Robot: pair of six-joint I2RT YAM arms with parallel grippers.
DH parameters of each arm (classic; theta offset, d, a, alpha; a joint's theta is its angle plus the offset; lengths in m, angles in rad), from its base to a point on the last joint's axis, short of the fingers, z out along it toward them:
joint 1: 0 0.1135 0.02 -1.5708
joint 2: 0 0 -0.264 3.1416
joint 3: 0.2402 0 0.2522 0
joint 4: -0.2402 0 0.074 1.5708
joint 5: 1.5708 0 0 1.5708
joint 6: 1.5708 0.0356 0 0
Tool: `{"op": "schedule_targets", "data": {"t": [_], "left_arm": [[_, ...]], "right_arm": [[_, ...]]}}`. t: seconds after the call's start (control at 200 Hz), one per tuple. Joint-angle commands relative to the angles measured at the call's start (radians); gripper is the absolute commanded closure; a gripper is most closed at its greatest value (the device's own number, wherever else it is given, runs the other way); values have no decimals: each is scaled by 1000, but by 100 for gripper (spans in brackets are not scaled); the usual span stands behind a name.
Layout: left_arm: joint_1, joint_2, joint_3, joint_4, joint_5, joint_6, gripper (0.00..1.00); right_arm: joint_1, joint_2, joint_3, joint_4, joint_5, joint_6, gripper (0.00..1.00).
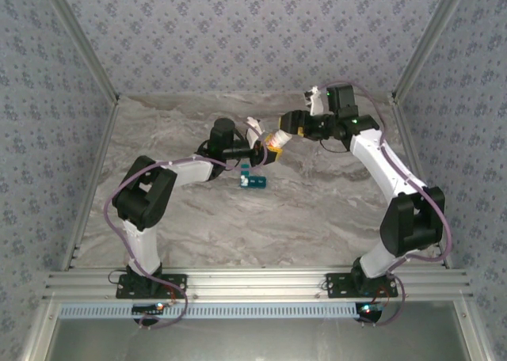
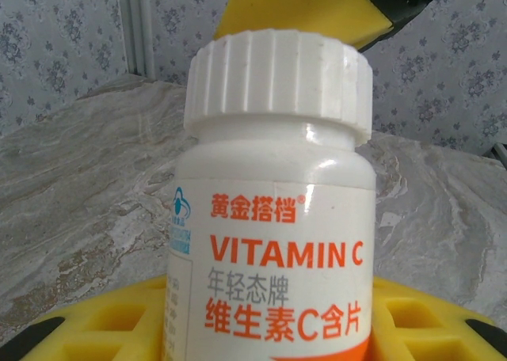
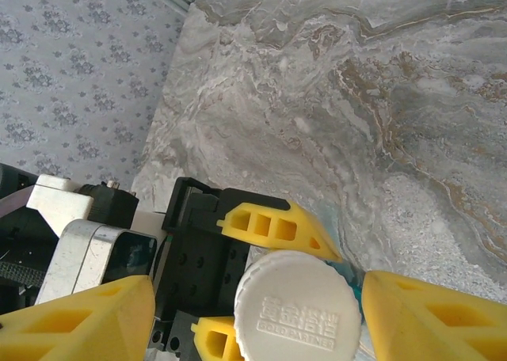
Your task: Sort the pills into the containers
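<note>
Left hand (image 1: 257, 145) clamps bottle (image 2: 273, 242) — right hand (image 1: 286, 131) straddles cap (image 3: 297, 309) — pill box (image 1: 253, 179) nearby

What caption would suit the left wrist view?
Left gripper holding a white-capped Vitamin C bottle, marble table behind.

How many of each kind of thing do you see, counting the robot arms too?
Vitamin bottle: 1
Teal pill box: 1
Robot arms: 2, the left arm and the right arm
Total: 4
</note>
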Motion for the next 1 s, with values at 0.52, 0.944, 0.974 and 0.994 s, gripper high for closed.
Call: {"op": "schedule_targets", "data": {"t": [0.52, 0.944, 0.974, 0.994], "left_arm": [[3, -50, 34, 40, 33, -2, 100], [5, -56, 36, 33, 34, -1, 100], [4, -56, 38, 28, 34, 2, 100], [4, -56, 39, 26, 35, 2, 100]], "right_arm": [[-2, 34, 20, -58, 17, -35, 36], [-3, 43, 15, -62, 8, -35, 49], [-3, 43, 13, -58, 4, -34, 52], [-3, 43, 12, -56, 1, -32, 54]]}}
